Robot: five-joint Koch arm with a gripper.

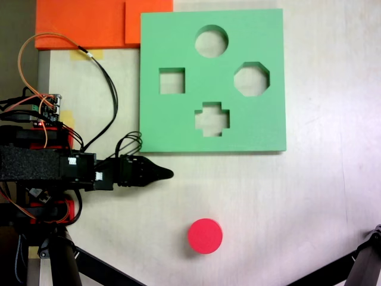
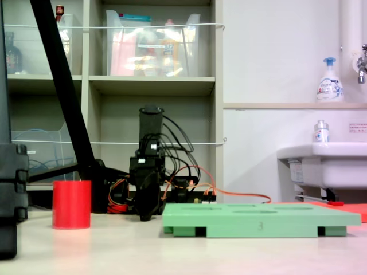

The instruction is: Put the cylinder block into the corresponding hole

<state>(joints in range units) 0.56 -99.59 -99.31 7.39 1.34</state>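
The red cylinder block (image 1: 205,235) stands upright on the pale table, below the green foam board (image 1: 178,122) in a fixed view; it also rises at the left in another fixed view (image 2: 71,204). The circular hole (image 1: 211,41) lies at the board's far edge and has nothing in it. My black gripper (image 1: 166,173) rests low beside the board's near left corner, its jaws part open, with nothing between them. It is well apart from the cylinder. From the side, the gripper (image 2: 148,215) hangs close to the table just left of the board (image 2: 258,220).
The board also has a square cutout (image 1: 171,81), an octagonal one (image 1: 252,78) and a cross-shaped one (image 1: 212,118). Orange foam sheets (image 1: 77,24) lie at the top left. Black tripod legs (image 1: 366,259) cross the lower corners. A sink (image 2: 327,166) stands at the right.
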